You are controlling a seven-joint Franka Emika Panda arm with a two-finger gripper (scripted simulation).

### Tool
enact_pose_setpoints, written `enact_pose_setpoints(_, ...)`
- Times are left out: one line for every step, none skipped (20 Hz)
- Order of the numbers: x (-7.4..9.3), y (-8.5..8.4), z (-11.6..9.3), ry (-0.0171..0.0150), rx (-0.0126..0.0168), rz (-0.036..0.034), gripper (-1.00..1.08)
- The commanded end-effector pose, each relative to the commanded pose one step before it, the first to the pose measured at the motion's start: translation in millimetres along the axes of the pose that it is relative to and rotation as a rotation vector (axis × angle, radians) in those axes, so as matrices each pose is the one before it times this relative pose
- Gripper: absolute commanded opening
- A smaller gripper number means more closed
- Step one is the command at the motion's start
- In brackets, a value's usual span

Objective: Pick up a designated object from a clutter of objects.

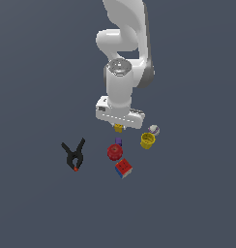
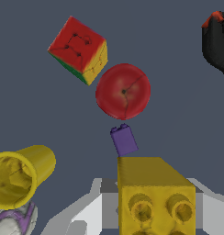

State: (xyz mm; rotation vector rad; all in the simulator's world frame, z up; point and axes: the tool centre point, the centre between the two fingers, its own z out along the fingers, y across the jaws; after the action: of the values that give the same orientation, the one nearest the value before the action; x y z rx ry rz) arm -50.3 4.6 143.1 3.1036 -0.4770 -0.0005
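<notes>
The designated object [image 1: 118, 129] is a tiny mustard-yellow block with round knobs; it sits between the fingers under the white hand. My gripper [image 1: 118, 127] is shut on it. In the wrist view the block [image 2: 153, 193] fills the near field, with a grey finger [image 2: 84, 213] on either side. The rest of the clutter of objects lies on the floor close by: a purple block [image 1: 118, 141] [image 2: 124, 140], a red round thing [image 1: 114, 152] [image 2: 123, 91] and a red-blue cube [image 1: 123, 168] [image 2: 79, 49]. The held block appears raised above the floor.
A yellow cup [image 1: 147, 140] [image 2: 19, 176] stands upright beside a whitish ball [image 1: 154, 129] [image 2: 15, 220], at the exterior view's right of the gripper. A black spring clamp [image 1: 74, 156] [image 2: 218, 39] lies apart at the exterior view's left.
</notes>
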Motion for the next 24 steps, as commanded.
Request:
enact_pose_setpoints(-5.9,-16.33,-25.12,0.00079,-0.00107,0.00018,-1.0)
enact_pose_setpoints(-2.16,-6.54,-9.82,0.0002,-0.00045,0.00002,-1.0)
enact_pose_setpoints(-2.11,-6.43,-9.73,0.0,0.0,0.0,-1.0)
enact_pose_setpoints(-2.12,-6.49,-9.68,0.00021,-0.00044,-0.00001,-1.0)
enact_pose_setpoints(-2.06,-6.38,-9.62,0.0,0.0,0.0,-1.0)
enact_pose_setpoints(-2.04,-6.37,-9.59,0.0,0.0,0.0,-1.0)
enact_pose_setpoints(-2.03,-6.38,-9.57,0.0,0.0,0.0,-1.0)
enact_pose_setpoints(-2.1,-6.55,-9.58,0.00023,-0.0004,-0.00016,-1.0)
enact_pose_setpoints(-2.0,-6.4,-9.56,0.0,0.0,0.0,-1.0)
enact_pose_setpoints(-1.98,-6.42,-9.56,0.0,0.0,0.0,-1.0)
enact_pose_setpoints(-1.96,-6.45,-9.57,0.0,0.0,0.0,-1.0)
enact_pose_setpoints(-1.96,-6.49,-9.61,-0.00014,0.00039,-0.00025,-1.0)
enact_pose_setpoints(-1.92,-6.52,-9.6,0.0,0.0,0.0,-1.0)
enact_pose_setpoints(-1.9,-6.56,-9.62,0.0,0.0,0.0,-1.0)
enact_pose_setpoints(-1.86,-6.55,-9.67,-0.00017,0.00043,-0.00016,-1.0)
enact_pose_setpoints(-1.84,-6.65,-9.66,0.0,0.0,0.0,-1.0)
enact_pose_setpoints(-1.76,-6.55,-9.62,-0.00018,0.00044,-0.00011,-1.0)
enact_pose_setpoints(-1.67,-6.41,-9.2,0.0,0.0,0.0,-1.0)
enact_pose_setpoints(-1.5,-5.99,-8.76,-0.00018,0.00045,-0.00006,-1.0)
enact_pose_setpoints(-1.42,-5.8,-8.22,0.0,0.0,0.0,-1.0)
enact_pose_setpoints(-1.24,-5.33,-7.79,-0.00018,0.00045,-0.00001,-1.0)
enact_pose_setpoints(-1.18,-5.17,-7.25,0.0,0.0,0.0,-1.0)
enact_pose_setpoints(-0.99,-4.68,-6.83,-0.00017,0.00046,0.00004,-1.0)
enact_pose_setpoints(-0.94,-4.54,-6.28,0.0,0.0,0.0,-1.0)
